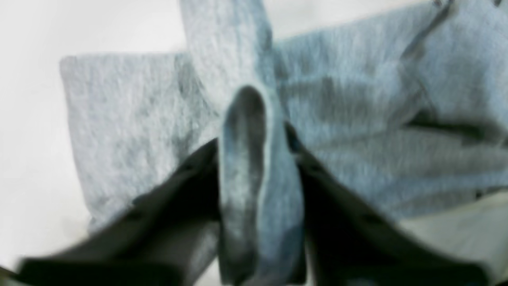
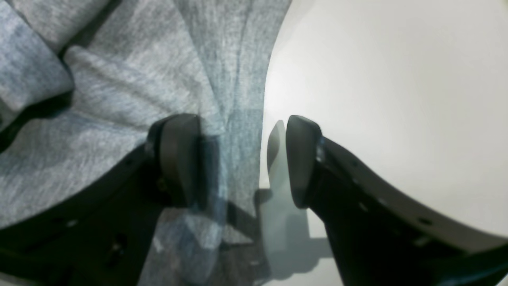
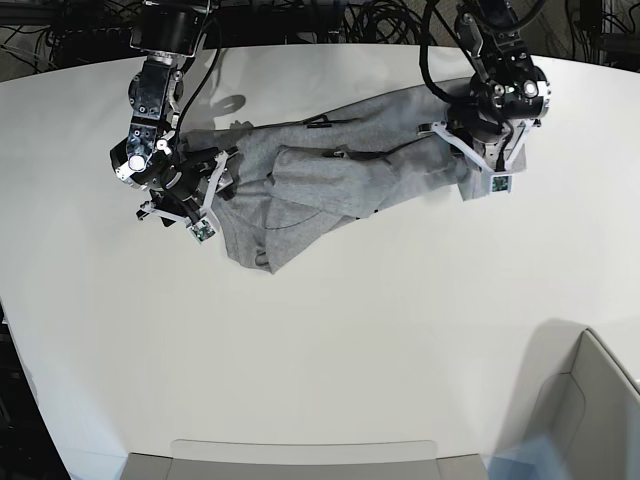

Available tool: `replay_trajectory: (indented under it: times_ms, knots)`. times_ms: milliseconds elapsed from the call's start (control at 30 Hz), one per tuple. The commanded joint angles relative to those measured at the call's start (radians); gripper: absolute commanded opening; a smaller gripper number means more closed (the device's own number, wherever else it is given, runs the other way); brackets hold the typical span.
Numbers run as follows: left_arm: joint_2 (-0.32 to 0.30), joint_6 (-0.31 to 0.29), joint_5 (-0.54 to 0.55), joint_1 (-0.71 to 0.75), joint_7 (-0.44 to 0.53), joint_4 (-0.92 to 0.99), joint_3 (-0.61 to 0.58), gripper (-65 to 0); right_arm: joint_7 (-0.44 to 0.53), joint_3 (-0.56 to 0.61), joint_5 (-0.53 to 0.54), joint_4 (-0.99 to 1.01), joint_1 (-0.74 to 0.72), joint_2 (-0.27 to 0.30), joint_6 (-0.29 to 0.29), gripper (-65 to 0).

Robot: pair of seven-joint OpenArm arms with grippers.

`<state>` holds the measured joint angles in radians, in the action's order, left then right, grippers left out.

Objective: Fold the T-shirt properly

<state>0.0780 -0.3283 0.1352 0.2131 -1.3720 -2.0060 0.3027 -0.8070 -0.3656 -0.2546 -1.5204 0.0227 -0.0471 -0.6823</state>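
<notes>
"Where is your shirt?"

"On the pale table, across the far half in the base view. It runs as a long, rumpled strip from under your right gripper over to your left one, with loose folds in the middle and a flap pointing toward the near side."

"And what is your right gripper doing?"

"You have it part open, with nothing pinched. In its wrist view one dark finger is over the shirt and the other is over bare table, with the shirt's edge running between them. Beside that edge you can see overlapping layers and a deep crease."

"Your left gripper?"

"A raised fold of the shirt sits between its fingers and hides their inner faces, and the near parts are blurred. You can see cloth on both sides of it, but you can't tell whether the fingers are clamped on that fold or just around it. One length of cloth runs from the fold toward the top of the wrist view, lying over the flatter fabric."

"Is your shirt a neat packet?"

"No, you have it bunched and uneven, with its edges out of line. No lettering shows on the parts you can see"

"Anything else around you?"

"A grey bin, partly in frame at the base view's lower right, well apart from your shirt"
</notes>
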Motion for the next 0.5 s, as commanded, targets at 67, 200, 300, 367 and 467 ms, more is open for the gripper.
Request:
replay_trajectory:
  times_ms: [67,200,300,367,467]
  knots:
    - [-0.004,-0.001,0.01,-0.051,-0.024,-0.019,-0.003,-37.0,-0.087,-0.006,-0.09,0.007,0.012,0.013,-0.016,-31.2]
    - [-0.002,-0.001,0.011,-0.073,-0.024,-0.019,-0.003,-37.9,-0.087,-0.006,-0.09,0.007,0.009,0.013,-0.016,-31.2]
    - [-0.004,-0.001,0.011,-0.074,-0.024,-0.019,-0.003,-37.9,-0.088,-0.006,-0.09,0.007,0.009,0.013,-0.016,-31.2]
    - [-0.004,-0.004,0.011,-0.076,-0.024,-0.02,-0.003,-37.9,-0.09,-0.006,-0.09,0.007,0.009,0.013,-0.016,-31.2]
    - [-0.004,-0.028,0.014,-0.076,-0.024,-0.02,-0.018,-38.0,-0.087,-0.006,-0.09,0.007,0.01,0.013,-0.016,-31.2]
